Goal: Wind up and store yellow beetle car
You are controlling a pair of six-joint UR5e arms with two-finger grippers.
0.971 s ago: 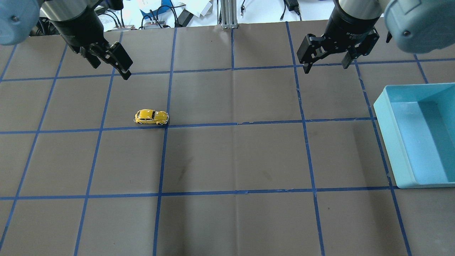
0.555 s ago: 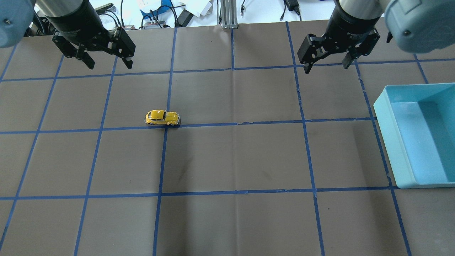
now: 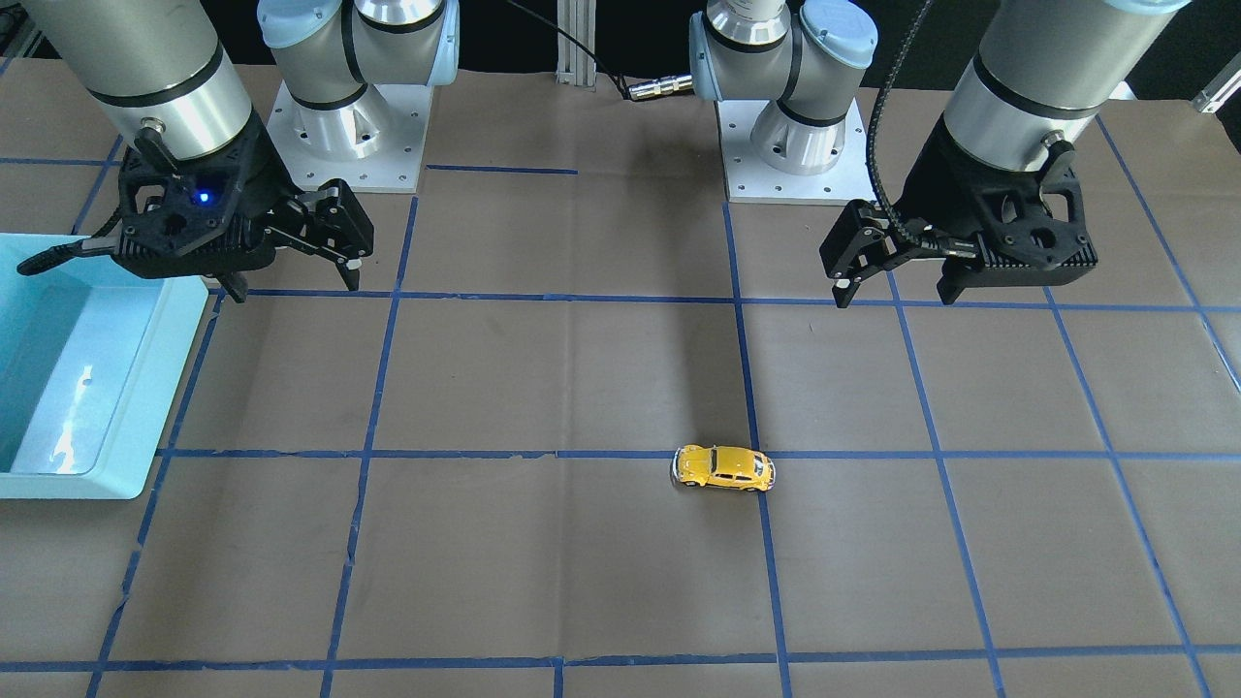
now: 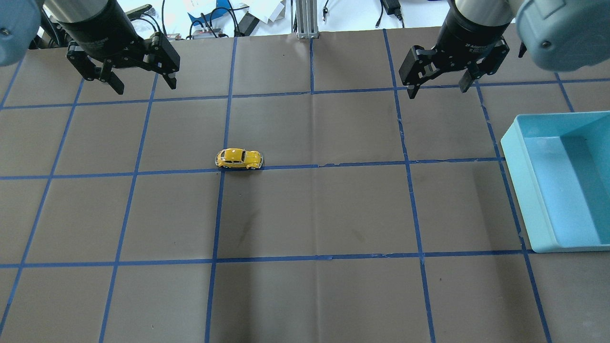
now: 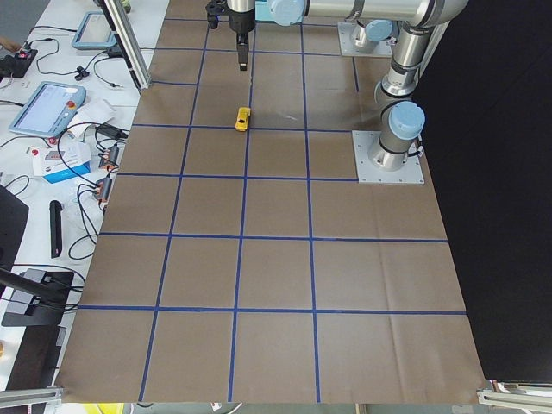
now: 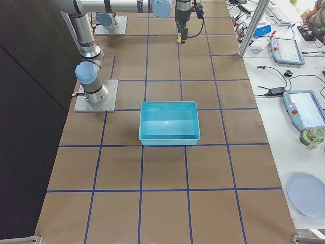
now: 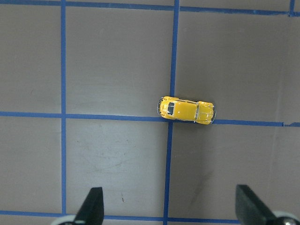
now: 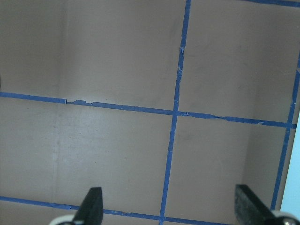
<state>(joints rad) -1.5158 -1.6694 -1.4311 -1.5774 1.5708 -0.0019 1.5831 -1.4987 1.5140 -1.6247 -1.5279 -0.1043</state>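
I see a brown table (image 4: 305, 214) marked with a grid of blue tape, with both arms raised at its far side. The yellow beetle car (image 4: 238, 158) stands on its wheels on the table and nothing is touching it. It sits lengthwise along a horizontal tape line, just right of a crossing, in the left arm's half.

The left gripper (image 4: 144, 85) hangs above the mat, well apart from the car, its jaws spread wide and empty. The right gripper (image 4: 438, 89) hangs likewise on the other side, jaws parted and holding nothing. In the left wrist view the car lies ahead of that gripper's two fingertips (image 7: 92, 206), roughly centred between them.

A light blue bin (image 4: 512, 157) sits at the right edge of the table, well apart from the car, and looks empty.

My judgement is that the car is loose and the storing step is not yet done. Whether it has been wound I cannot tell.

Next I would bring the left gripper down over the car, set the jaws across its narrow body and close gently, since the glossy shell could slip or roll away.
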